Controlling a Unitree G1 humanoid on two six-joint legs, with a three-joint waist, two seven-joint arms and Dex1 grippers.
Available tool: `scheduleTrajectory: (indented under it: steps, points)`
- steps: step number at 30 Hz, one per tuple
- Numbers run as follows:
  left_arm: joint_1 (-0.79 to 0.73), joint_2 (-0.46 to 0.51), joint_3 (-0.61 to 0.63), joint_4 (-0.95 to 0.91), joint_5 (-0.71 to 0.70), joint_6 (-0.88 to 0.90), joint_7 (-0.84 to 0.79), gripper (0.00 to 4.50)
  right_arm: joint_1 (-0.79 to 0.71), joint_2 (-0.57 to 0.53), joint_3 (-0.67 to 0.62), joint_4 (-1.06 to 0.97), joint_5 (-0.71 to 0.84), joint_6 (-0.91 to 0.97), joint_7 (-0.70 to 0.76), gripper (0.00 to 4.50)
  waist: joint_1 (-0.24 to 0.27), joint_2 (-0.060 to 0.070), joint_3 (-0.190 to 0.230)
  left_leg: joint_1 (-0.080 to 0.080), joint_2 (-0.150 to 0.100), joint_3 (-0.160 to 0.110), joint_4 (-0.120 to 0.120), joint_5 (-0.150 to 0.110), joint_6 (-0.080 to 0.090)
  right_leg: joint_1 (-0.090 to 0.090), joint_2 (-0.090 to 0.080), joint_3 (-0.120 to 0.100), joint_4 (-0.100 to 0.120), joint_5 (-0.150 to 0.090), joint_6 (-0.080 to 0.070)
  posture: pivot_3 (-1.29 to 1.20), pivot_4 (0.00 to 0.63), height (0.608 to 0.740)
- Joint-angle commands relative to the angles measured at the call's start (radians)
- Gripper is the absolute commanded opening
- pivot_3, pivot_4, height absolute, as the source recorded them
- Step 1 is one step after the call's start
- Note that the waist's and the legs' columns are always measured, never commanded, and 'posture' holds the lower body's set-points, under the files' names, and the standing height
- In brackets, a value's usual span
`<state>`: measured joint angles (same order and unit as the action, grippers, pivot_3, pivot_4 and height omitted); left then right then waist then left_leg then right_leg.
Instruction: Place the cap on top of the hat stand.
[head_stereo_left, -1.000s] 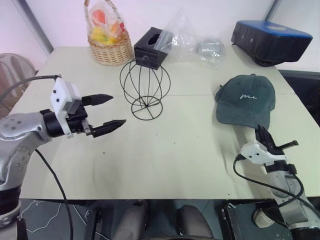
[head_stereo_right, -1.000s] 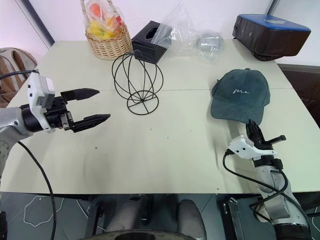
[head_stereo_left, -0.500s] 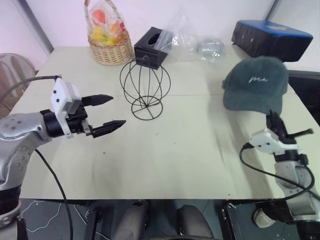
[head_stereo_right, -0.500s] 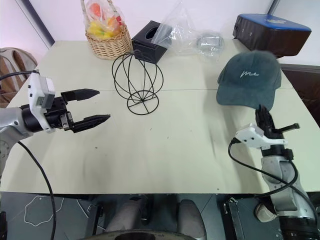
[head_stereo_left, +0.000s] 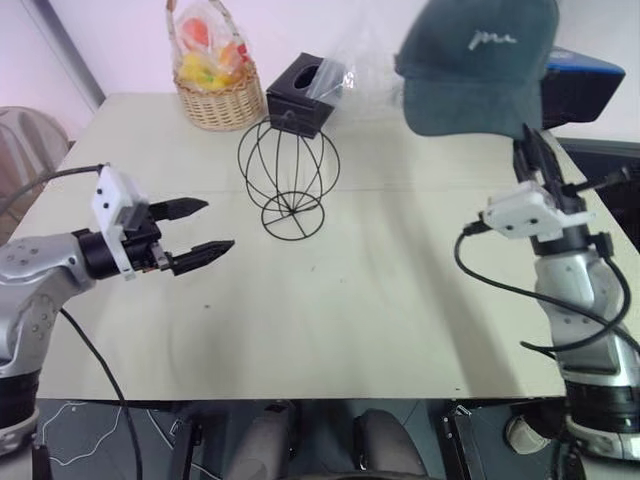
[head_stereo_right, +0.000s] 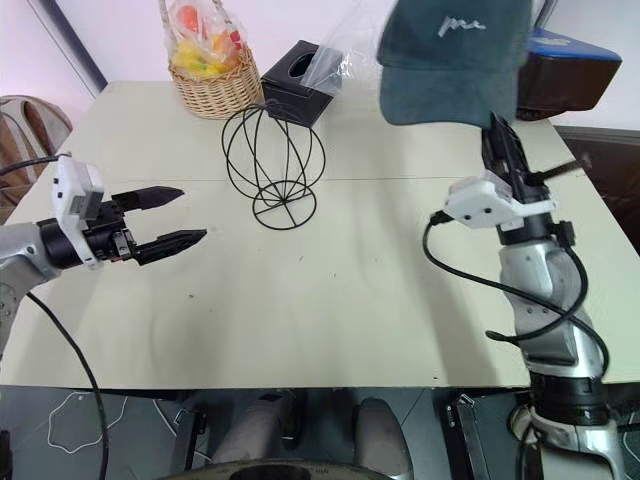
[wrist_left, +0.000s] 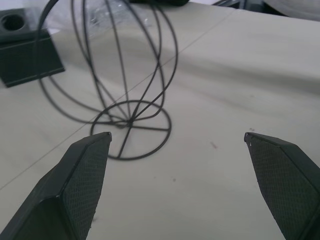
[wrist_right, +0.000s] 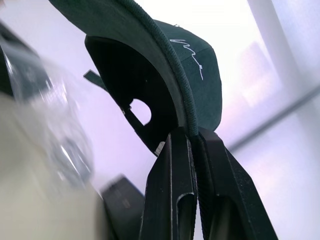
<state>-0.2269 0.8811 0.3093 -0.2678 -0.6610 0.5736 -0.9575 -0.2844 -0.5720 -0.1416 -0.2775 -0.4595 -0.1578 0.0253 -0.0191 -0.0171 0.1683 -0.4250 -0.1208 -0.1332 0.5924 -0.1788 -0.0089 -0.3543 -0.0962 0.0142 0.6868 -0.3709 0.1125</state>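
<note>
In the left eye view the right tool pinched the brim of the dark teal-green cap and held it aloft at the upper right of the frame, clear of the worktop; I judged this the carrying step, the next move being to swing the cap over the black wire hat stand at upper centre-left and lower it on. In the left wrist view the left tool was spread wide, empty, facing the stand. In the right wrist view the cap showed its curved brim, hollow underside and white script.
</note>
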Motion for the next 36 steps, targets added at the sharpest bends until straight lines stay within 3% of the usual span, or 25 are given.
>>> scheduleTrajectory:
  steps: [1, 8, 25, 36]
  points:
    - [-0.002, 0.007, 0.035, 0.008, 0.011, -0.034, -0.005, 4.5, -0.076, 0.037, 0.04, -0.054, 0.032, 0.025, 0.035, 0.01, 0.003, 0.0, 0.0, 0.0, 0.0, 0.0, 0.0, 0.0, 0.0, 0.0, 0.0, 0.0, 0.0, 0.0, 0.0, 0.0, 0.15, 0.74]
    - [-0.019, -0.004, 0.019, 0.052, 0.037, -0.067, 0.001, 4.5, -0.189, 0.159, 0.151, -0.069, 0.015, 0.099, 0.068, 0.01, 0.001, 0.0, 0.0, 0.0, 0.0, 0.0, 0.0, 0.002, -0.003, -0.001, 0.0, 0.0, 0.0, 0.0, 0.0, 0.0, 0.15, 0.74]
    - [-0.017, -0.043, 0.006, 0.068, 0.067, -0.098, 0.023, 4.5, -0.311, 0.308, 0.297, 0.003, -0.004, 0.217, 0.123, 0.01, -0.002, 0.0, 0.0, -0.001, 0.0, 0.0, -0.001, 0.002, -0.004, -0.003, 0.0, 0.001, 0.002, 0.0, 0.0, 0.0, 0.15, 0.74]
    - [-0.02, -0.022, 0.041, 0.131, 0.09, -0.136, 0.036, 4.5, -0.437, 0.412, 0.38, 0.112, -0.083, 0.241, 0.045, 0.01, -0.005, 0.0, 0.0, -0.001, 0.0, 0.0, -0.002, 0.003, -0.005, -0.004, 0.0, 0.001, 0.002, 0.0, 0.0, 0.0, 0.15, 0.74]
